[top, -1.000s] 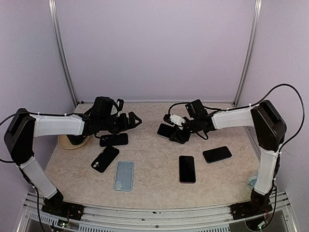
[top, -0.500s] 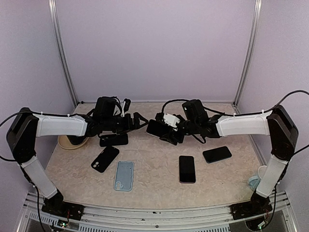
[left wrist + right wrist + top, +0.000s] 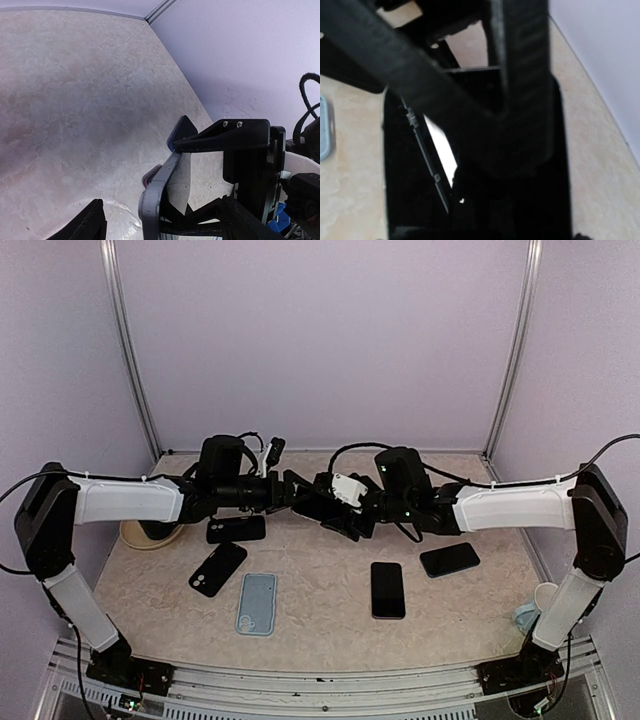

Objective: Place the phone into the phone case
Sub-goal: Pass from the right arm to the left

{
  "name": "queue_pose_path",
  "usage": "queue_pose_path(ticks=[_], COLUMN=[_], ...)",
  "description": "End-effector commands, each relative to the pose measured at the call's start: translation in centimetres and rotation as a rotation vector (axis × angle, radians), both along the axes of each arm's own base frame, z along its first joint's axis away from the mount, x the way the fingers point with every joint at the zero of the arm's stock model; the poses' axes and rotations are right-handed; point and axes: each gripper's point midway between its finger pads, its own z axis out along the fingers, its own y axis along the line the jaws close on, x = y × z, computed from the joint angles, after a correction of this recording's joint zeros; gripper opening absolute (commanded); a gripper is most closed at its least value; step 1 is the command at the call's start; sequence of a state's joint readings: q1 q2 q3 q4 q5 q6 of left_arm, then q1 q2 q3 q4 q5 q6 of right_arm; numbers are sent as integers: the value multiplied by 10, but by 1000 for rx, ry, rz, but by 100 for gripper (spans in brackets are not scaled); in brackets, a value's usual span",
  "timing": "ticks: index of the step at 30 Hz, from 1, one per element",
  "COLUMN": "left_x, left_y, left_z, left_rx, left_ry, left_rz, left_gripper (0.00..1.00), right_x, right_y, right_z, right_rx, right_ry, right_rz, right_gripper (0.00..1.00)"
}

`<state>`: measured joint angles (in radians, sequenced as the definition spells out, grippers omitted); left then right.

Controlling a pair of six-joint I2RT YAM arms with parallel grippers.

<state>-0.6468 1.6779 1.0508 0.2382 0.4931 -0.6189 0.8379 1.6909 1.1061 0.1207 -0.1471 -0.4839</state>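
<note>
Right wrist — phone blurred, cropped.

No readable text, brand, number or sign in any view, phones show blank dark screens

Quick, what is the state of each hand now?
Right hand: closed on a dark phone or case.
Left hand: open around it, not gripping.

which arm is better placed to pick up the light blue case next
Left, probably: the light blue case lies on its side of the table and the left gripper has open jaws, while the right gripper is shut on a flat item.
</note>
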Motion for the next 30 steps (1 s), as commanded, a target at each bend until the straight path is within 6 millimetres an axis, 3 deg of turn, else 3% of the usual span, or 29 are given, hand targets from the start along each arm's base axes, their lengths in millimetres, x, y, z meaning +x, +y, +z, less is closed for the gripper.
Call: queue_pose_path(ticks=[1, 11, 23, 28, 30], left_x=[-9, -17, -13, -12, -11], left_y=[-13, -14, -13, -12, -10], left_z=[24, 22, 10, 9, 10], left_rx=[-57, -58, -33, -27, -24], left_ry=[-60, -46, -22, -25, -30], left_rz=[-82, -108, -85, -77, -69], left_gripper=[71, 32, 1, 0, 0], right_x=[0, 2, 0, 0, 0], right_y=[2, 0, 0, -2, -2], right_z=[39, 36, 40, 40, 41], right_rx=[78, 66, 71, 67, 65], right_ry=[-104, -135, -159, -159, -150], right_rz=[-14, -37, -39, -46, -47], right_gripper=[33, 34, 37, 41, 54])
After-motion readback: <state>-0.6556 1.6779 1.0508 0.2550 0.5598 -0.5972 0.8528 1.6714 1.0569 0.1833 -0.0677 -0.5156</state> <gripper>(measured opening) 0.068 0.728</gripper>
